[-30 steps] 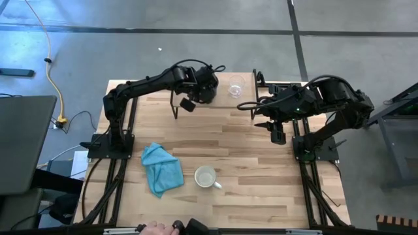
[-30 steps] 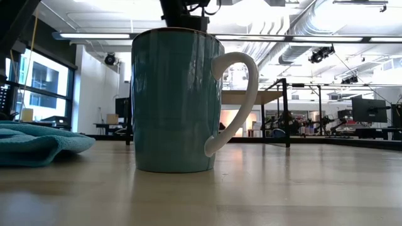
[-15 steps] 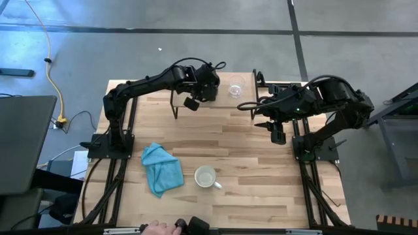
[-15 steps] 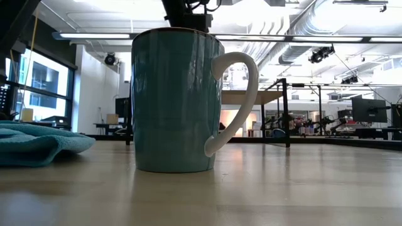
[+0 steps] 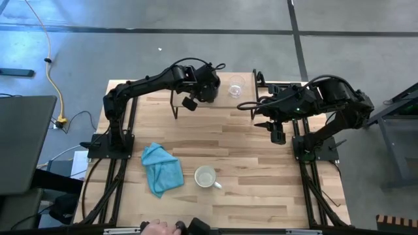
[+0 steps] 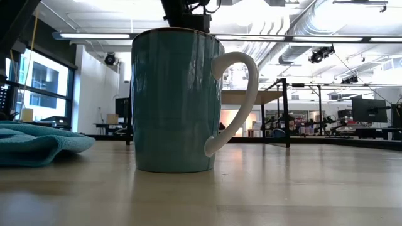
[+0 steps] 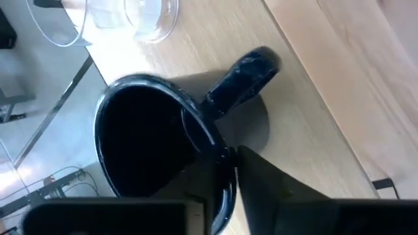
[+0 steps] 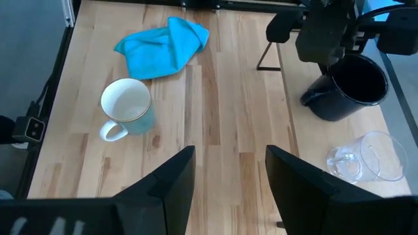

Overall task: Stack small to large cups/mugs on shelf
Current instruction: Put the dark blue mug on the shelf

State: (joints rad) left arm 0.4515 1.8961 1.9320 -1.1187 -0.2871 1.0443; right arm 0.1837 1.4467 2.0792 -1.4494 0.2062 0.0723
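A black mug (image 5: 210, 90) stands on the shelf (image 5: 251, 95) at the table's far middle, with my left gripper (image 5: 199, 91) down over it and shut on its rim. The mug's handle (image 7: 241, 78) juts out beside the fingers. A small clear glass cup (image 5: 236, 87) stands on the shelf just right of the mug. A larger mug (image 5: 206, 176), teal outside and white inside, rests on its base on the table near the front edge. My right gripper (image 8: 225, 156) hangs open above the table's right side, holding nothing. My left gripper holds the black mug by its rim (image 7: 219, 149), right beside the handle's root. One finger (image 7: 274, 189) is outside the wall and the other reaches into the dark hollow. The fingers slant down from above. The mug stands upright on the shelf (image 8: 307, 143).
A crumpled teal cloth (image 5: 162, 168) lies on the table left of the large mug. The shelf's thin dark legs (image 8: 266, 57) stand on the tabletop. A person's hand (image 5: 153, 228) shows at the table's near edge.
My left gripper has stayed over the black mug, and its outer finger has drawn in against the rim. The mug and the glass cup have kept their places on the shelf.
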